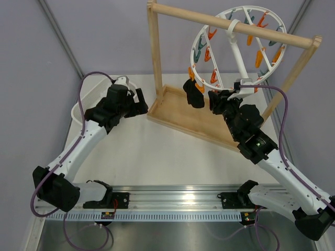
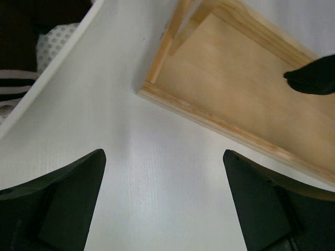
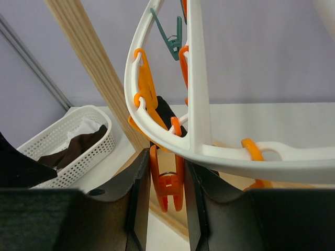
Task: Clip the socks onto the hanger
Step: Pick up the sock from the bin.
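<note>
step: likely next sock | my right tool [image 3: 166, 172] clamped on orange clip [image 3: 166, 192] at hanger's [image 1: 238, 52] 6 o'clock rim | my left tool [image 2: 163, 157] apart, empty | socks [image 3: 76, 145] in basket [image 3: 78, 164], 10 o'clock | next: left must fetch one

No words, numbers or brand marks can be read in any view. A small reddish mark [image 1: 108, 214] on the silver aluminium rail [image 1: 172, 201], near the left arm's base, is too small to make out.
</note>
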You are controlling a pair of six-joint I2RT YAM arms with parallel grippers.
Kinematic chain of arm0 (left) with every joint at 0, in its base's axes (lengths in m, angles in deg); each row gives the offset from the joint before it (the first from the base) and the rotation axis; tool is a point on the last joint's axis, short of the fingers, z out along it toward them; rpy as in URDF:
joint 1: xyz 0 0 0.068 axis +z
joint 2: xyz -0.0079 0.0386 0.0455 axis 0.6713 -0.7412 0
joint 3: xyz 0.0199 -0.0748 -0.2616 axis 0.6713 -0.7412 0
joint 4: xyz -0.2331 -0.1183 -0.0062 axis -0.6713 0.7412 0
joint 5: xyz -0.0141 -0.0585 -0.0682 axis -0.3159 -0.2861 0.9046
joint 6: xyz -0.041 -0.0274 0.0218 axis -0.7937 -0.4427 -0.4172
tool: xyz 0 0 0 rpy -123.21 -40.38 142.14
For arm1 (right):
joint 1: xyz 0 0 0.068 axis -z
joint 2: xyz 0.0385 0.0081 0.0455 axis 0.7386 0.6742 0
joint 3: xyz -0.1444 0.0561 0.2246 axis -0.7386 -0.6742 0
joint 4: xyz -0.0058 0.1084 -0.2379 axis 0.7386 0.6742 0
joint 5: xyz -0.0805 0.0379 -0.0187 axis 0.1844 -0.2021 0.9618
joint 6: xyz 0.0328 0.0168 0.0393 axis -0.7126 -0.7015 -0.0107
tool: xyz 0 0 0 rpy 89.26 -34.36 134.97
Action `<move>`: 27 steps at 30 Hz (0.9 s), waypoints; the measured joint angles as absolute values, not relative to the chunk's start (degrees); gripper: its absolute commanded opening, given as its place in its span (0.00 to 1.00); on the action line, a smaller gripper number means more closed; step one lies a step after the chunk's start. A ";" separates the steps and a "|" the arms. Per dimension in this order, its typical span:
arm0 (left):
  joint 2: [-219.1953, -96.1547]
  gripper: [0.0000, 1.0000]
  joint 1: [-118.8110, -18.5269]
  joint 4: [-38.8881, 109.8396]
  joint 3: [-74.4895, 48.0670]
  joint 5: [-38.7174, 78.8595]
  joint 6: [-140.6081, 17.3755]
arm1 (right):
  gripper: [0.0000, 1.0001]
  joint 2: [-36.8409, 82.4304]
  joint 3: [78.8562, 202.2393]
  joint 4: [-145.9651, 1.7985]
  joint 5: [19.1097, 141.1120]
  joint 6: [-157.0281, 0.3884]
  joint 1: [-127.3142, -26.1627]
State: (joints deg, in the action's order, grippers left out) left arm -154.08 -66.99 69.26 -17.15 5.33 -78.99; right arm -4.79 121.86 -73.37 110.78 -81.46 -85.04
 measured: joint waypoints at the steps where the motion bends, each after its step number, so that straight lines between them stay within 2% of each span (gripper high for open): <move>1: -155.02 0.98 -65.63 70.11 -16.43 5.31 -78.86 | 0.00 -5.03 121.25 -74.13 110.71 -80.89 -85.04; 13: -169.69 0.97 -55.14 78.94 -4.67 4.32 -77.46 | 0.00 -5.58 117.36 -80.84 109.47 -76.76 -85.04; 17: -175.67 0.91 -53.37 80.74 1.47 0.91 -76.82 | 0.00 -6.02 116.94 -81.48 108.44 -76.85 -85.04; 27: -189.79 0.89 -46.70 80.95 9.03 -6.52 -76.84 | 0.00 -6.91 116.51 -81.87 106.45 -77.40 -84.98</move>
State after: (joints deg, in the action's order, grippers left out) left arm -189.79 -46.70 80.95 9.03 -6.52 -76.84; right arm -6.91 116.51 -81.87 106.45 -77.40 -84.98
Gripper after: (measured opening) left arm 0.895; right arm 0.347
